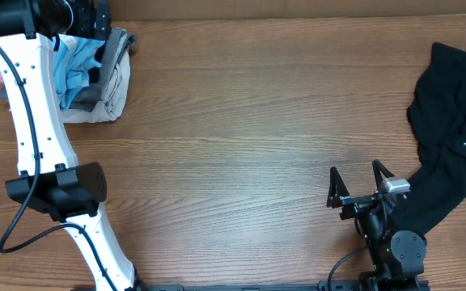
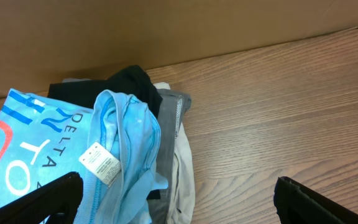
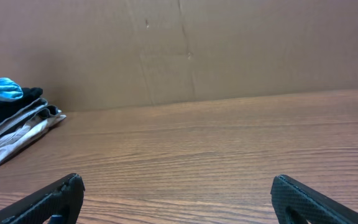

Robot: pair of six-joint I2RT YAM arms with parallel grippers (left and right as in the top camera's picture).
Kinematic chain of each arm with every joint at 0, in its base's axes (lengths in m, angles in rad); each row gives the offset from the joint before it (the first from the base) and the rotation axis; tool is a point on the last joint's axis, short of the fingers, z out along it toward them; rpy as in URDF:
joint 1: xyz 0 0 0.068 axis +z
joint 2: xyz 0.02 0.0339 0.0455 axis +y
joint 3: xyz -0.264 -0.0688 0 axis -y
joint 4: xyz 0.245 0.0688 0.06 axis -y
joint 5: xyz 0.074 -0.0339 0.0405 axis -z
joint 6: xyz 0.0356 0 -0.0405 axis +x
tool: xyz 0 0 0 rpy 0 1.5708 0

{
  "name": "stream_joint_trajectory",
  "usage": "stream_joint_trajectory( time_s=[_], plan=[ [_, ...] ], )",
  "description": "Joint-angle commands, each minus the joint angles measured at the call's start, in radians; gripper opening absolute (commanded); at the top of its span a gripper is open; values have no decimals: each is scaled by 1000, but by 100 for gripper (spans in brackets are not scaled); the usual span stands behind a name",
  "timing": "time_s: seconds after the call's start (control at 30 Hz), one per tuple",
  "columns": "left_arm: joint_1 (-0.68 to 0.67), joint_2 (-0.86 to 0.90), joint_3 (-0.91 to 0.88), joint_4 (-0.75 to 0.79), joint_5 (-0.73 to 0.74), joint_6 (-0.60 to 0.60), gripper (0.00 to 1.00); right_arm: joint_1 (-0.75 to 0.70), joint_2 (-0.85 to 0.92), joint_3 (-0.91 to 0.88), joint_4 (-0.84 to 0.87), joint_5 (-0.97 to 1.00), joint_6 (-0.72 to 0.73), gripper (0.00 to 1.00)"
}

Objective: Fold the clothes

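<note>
The light blue T-shirt (image 1: 73,69) lies crumpled on top of a pile at the table's far left corner. In the left wrist view its white and red-pink lettering and a white tag show (image 2: 120,140). My left gripper (image 1: 94,32) hovers over it, open (image 2: 179,202), with one finger over the shirt and the other over bare wood. The loose black garment (image 1: 451,121) with a small white logo lies at the right edge. My right gripper (image 1: 354,184) is open and empty just left of it, over bare table (image 3: 182,199).
The pile of black, grey and beige garments (image 1: 113,85) sits under the blue shirt; it also shows in the left wrist view (image 2: 176,149) and the right wrist view (image 3: 14,127). A brown cardboard wall (image 3: 179,50) stands along the table's back edge.
</note>
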Motion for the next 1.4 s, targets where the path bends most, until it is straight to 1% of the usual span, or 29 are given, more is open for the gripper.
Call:
stream_joint_trajectory(
  time_s=[0.0,0.17,0.27,0.33,0.43,0.57,0.87,1.0,1.17,1.23,1.27,1.33,1.37],
  plan=[
    [-8,-6,-3,1,-3,-18,100,3,-13,-11,6,10,3,100],
    [-8,-69,-4,1,-3,-18,100,3,-13,-11,6,10,3,100],
    [-8,-140,-10,2,-3,-18,100,3,-13,-11,6,10,3,100],
    [-8,-193,-39,2,-3,-18,100,3,-13,-11,6,10,3,100],
    [-8,-305,-151,2,-3,-18,100,3,-13,-11,6,10,3,100],
    [-8,-476,-375,2,-3,-18,100,3,-13,-11,6,10,3,100],
    [-8,-870,-952,2,-3,-17,100,3,-13,-11,6,10,3,100],
    [-8,-1059,-1218,3,-123,-6,100,3,-13,-11,6,10,3,100],
    [-8,-1285,-1497,2,-139,-5,100,3,-13,-11,6,10,3,100],
    [-8,-1373,-1587,8,-182,-6,100,3,-13,-11,6,10,3,100],
    [-8,-1429,-1637,47,-193,-6,100,3,-13,-11,6,10,3,100],
    [-8,-1520,-1708,134,-171,-6,100,3,-13,-11,6,10,3,100],
    [-8,-1611,-1775,240,-130,-6,100,3,-13,-11,6,10,3,100]
  ],
)
